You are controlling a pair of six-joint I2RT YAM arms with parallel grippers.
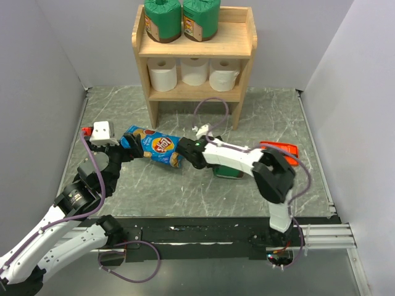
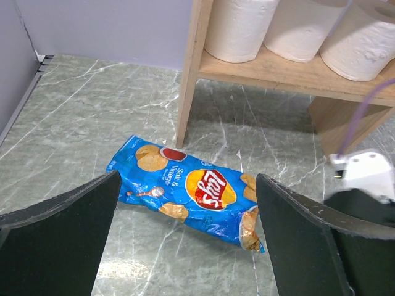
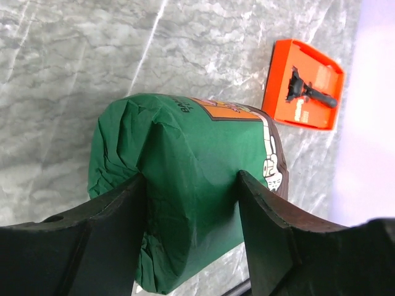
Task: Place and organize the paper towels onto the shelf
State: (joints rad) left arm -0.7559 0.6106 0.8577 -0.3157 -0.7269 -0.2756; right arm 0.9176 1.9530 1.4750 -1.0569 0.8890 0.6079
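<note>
Right gripper (image 3: pixel 190 213) is pinching the green paper towel roll (image 3: pixel 185 135), which is lying on the table (image 3: pixel 74 74) near-right of the shelf (image 1: pixel 245 48). It's needing a firm, centred squeeze before lifting toward the top board's free right end. Left gripper (image 2: pixel 185 191) is hanging spread wide.

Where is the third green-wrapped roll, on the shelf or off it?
Off. The green roll lies on the table between the fingers of the right gripper, which touch both its sides.
</note>
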